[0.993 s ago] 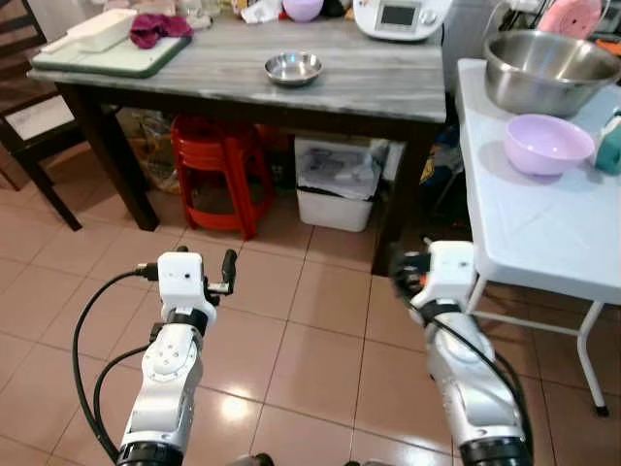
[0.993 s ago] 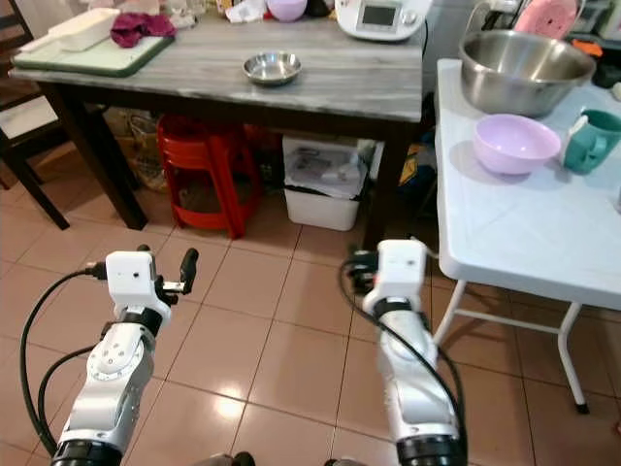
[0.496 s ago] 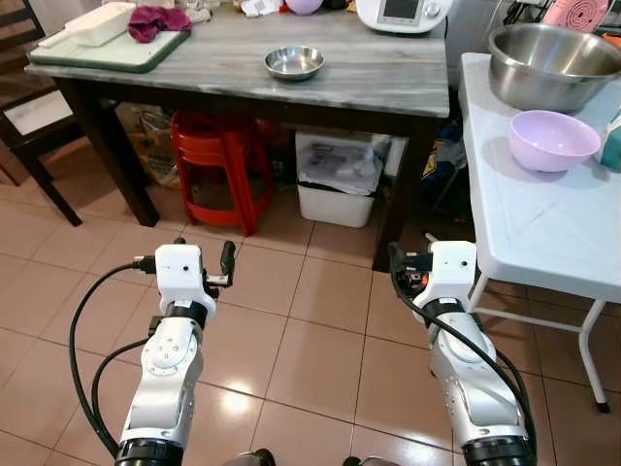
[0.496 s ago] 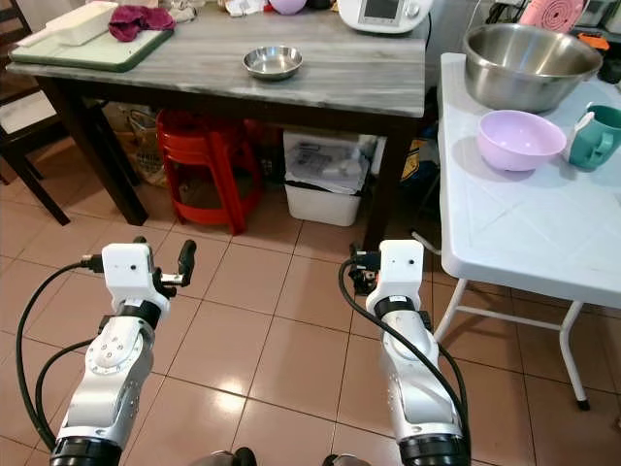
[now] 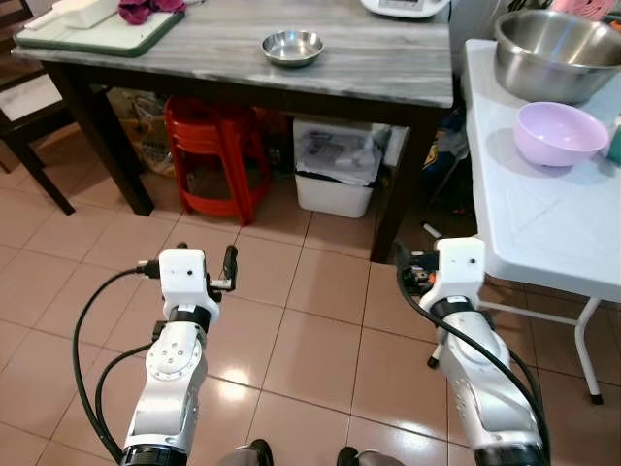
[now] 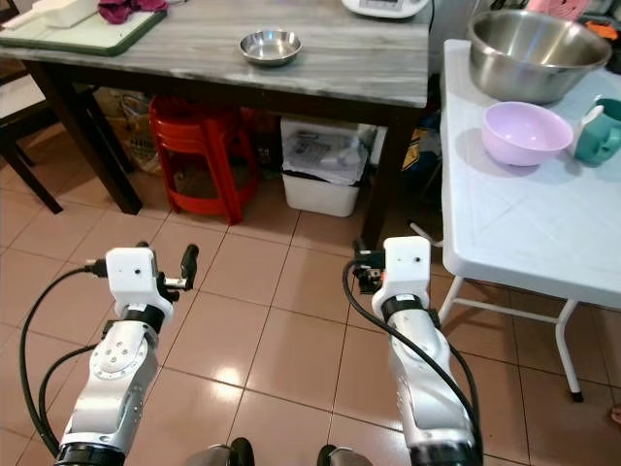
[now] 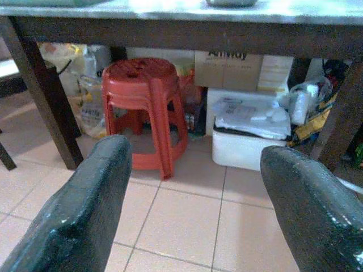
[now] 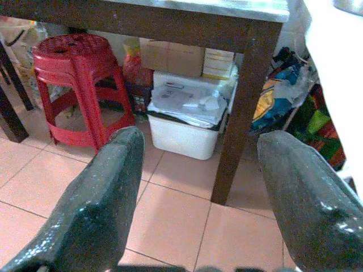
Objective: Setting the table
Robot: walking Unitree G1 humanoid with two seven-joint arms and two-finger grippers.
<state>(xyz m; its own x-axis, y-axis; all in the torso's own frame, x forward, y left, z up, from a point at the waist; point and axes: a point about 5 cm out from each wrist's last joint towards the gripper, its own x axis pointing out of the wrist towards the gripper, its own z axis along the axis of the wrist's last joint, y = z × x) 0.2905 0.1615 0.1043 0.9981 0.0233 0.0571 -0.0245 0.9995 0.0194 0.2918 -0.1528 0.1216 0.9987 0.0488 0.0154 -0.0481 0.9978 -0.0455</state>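
chair: dark chair [image 5: 24, 146] tucked at the far-left end of the table, out of the way.
tray: green tray [image 5: 92, 34] on the left end of the marble table [image 5: 388, 68], with a white box and a maroon cloth on it; looks like a staging spot.
left gripper: left gripper [image 7: 193, 209] held at about table-top height over the tiled floor [image 5: 310, 340], jaws spread wide, holding nothing; wrist view looks under the table at the red stool [image 7: 144, 107].
steel bowl: small steel bowl [image 5: 292, 46] sits alone mid-table, well apart from both grippers; likely a piece to be set.
bin: white bin [image 5: 337, 175] stowed under the table beside the stool.
right gripper: right gripper [image 8: 210, 204] also at about table-top height, pointing forward, jaws released and empty, aimed at the table leg and the bin.
white table: folding white table [image 5: 543, 233] at right, just beside the marble one.
task items: big steel bowl [image 5: 553, 63] at the back, lilac bowl [image 5: 560, 133] in front of it, teal mug [image 6: 600, 131] at its right side; all upright, untouched.
stage: my read, an approach stance with grippers kept at about table-top height, back from the marble table; nothing picked yet.
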